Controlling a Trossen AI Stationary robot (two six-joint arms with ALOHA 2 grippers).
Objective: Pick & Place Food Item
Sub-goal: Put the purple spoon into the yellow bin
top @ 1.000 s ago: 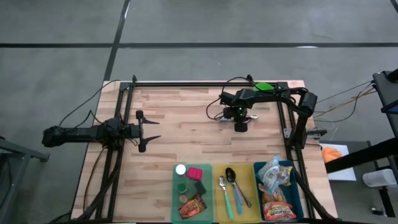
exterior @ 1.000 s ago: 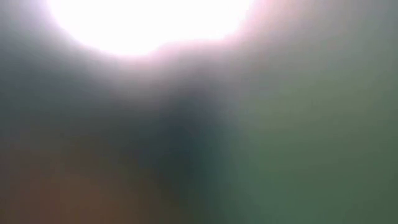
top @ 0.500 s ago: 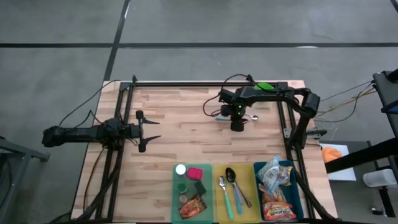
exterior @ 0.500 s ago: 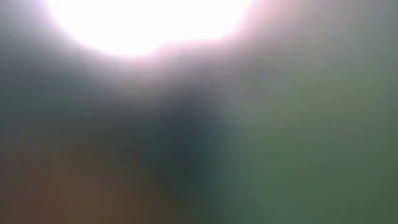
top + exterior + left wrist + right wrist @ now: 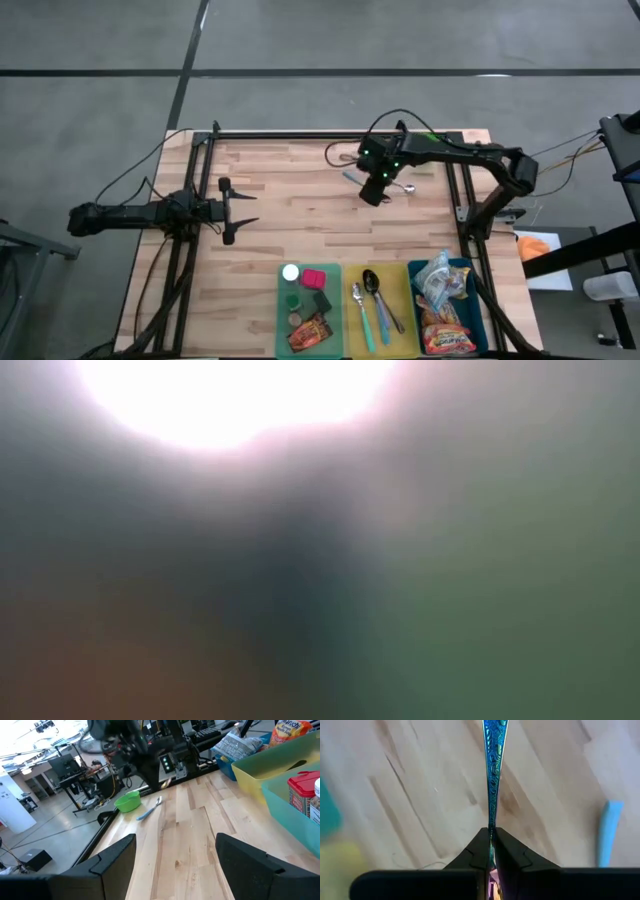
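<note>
The right gripper [image 5: 491, 851] has its jaws pinched shut on a blue patterned utensil handle [image 5: 492, 765] whose long axis runs straight out ahead of them above the worktop [image 5: 410, 795], while the left gripper [image 5: 175, 852], jaws apart and empty, waits far off.

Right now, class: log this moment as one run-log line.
right gripper: shut on blue utensil handle, far table side | left gripper: open, empty, waiting left | green bowl: on table

A green bowl [image 5: 127, 801] sat at the table's far edge, a light-blue spoon [image 5: 148, 810] just beside it. Near the front edge, spoons [image 5: 375, 300] lay in a yellow tray [image 5: 410, 308].
</note>
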